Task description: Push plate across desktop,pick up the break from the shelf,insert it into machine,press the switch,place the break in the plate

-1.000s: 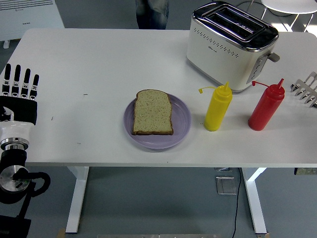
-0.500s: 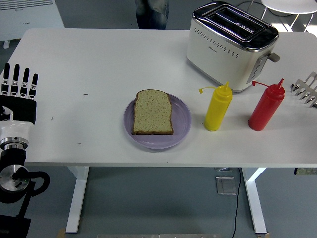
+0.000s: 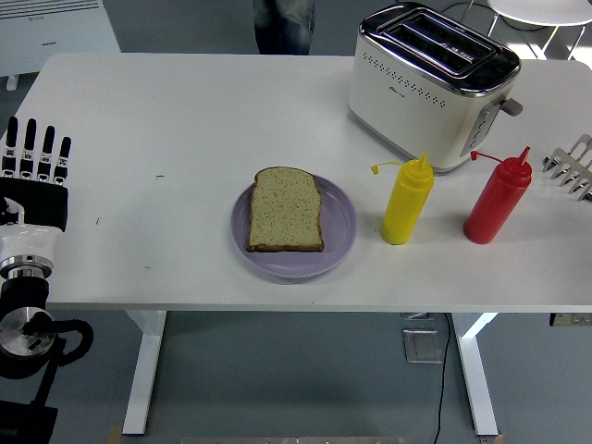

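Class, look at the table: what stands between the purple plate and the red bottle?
The yellow bottle stands between the plate and the red bottle, seen in the head view.

White table [image 3: 185, 111] bears plate [image 3: 339, 222], toaster [image 3: 430, 88], bottles [image 3: 407, 201].

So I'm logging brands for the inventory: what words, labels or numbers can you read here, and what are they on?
Nothing can be read for certain.
Toaster: a small dark mark low on its white side, too small to read.
White appliance at the top left: a faint grey mark at its top edge, blurred.
Yellow bottle, red bottle, plate: no print visible.
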Controlling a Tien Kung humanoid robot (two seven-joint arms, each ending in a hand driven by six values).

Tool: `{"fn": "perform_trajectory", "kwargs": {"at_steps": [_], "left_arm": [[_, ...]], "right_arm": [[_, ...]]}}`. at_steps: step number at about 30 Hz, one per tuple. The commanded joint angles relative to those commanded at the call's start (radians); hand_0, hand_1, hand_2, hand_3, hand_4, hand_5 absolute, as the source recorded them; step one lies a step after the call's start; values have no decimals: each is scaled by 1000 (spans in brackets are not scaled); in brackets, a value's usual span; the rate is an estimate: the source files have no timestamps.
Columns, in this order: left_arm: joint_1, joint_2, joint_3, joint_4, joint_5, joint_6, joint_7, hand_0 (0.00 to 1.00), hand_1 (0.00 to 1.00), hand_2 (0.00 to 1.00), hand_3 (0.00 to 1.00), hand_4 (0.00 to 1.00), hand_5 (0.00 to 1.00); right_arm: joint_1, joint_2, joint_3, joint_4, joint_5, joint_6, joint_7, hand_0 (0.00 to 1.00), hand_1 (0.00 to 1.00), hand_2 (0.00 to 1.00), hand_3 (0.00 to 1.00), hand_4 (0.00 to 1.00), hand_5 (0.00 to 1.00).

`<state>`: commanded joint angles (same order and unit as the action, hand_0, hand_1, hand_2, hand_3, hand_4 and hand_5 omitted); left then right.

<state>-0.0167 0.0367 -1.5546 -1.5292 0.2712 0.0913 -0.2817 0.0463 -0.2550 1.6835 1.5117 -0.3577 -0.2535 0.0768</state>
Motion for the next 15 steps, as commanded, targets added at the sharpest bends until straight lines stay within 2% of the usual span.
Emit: {"fn": "perform_trajectory", "kwargs": {"at_steps": [15], "left_arm": [[0, 0, 0, -2, 0, 0, 0, 871, 879, 880, 782, 534, 998]], "right_arm": [[2, -1, 1, 2, 4, 2, -2, 801, 742, 756, 744, 484, 431]]}}
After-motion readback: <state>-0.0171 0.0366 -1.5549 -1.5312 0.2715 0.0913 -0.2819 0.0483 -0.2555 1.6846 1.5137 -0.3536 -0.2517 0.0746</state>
